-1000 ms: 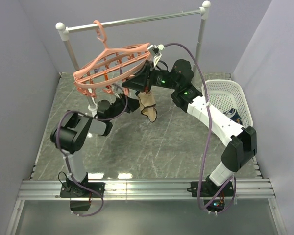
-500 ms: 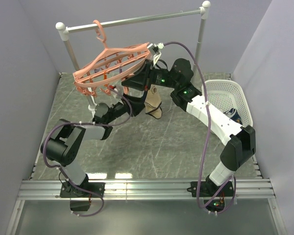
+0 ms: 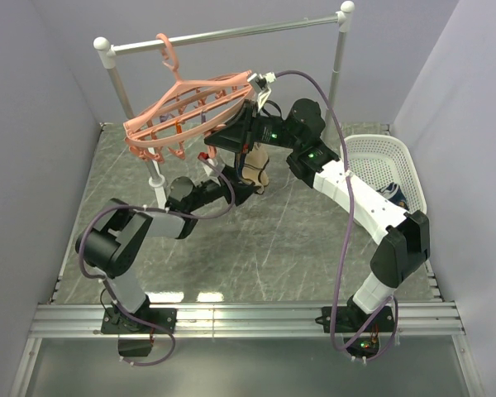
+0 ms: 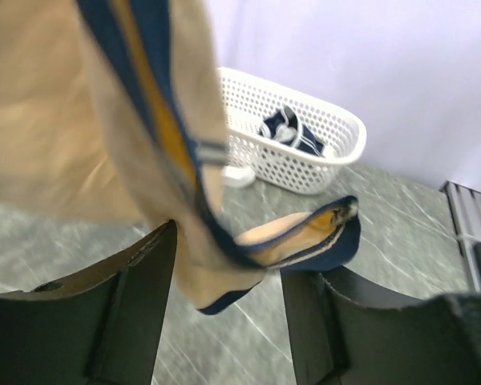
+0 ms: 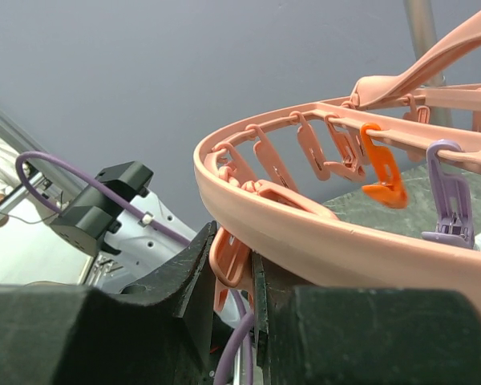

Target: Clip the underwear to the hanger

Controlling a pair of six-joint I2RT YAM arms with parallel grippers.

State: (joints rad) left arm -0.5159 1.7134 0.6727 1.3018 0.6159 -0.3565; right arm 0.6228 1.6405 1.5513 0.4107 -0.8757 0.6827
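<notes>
The pink round hanger (image 3: 190,107) hangs by its hook from the rack bar. My right gripper (image 3: 245,136) is at its right rim, shut on one pink clip (image 5: 232,257) under the ring (image 5: 345,241). The beige underwear (image 3: 255,169) with navy trim hangs bunched just below that gripper; what holds its top is hidden. My left gripper (image 3: 238,188) is open at the garment's lower end. In the left wrist view the underwear (image 4: 104,120) drapes down between the two black fingers (image 4: 104,321), which stand wide apart.
The silver rack bar (image 3: 231,35) with white posts stands at the back. A white mesh basket (image 3: 380,165) holding a dark garment (image 3: 394,192) stands at the right, also in the left wrist view (image 4: 305,136). Orange (image 5: 382,172) and purple (image 5: 447,192) clips hang from the hanger.
My left arm has swung right, bringing its gripper under the underwear. The underwear, which hung straight down, is now pushed up and bunched. The right gripper has stayed at the hanger's rim.
</notes>
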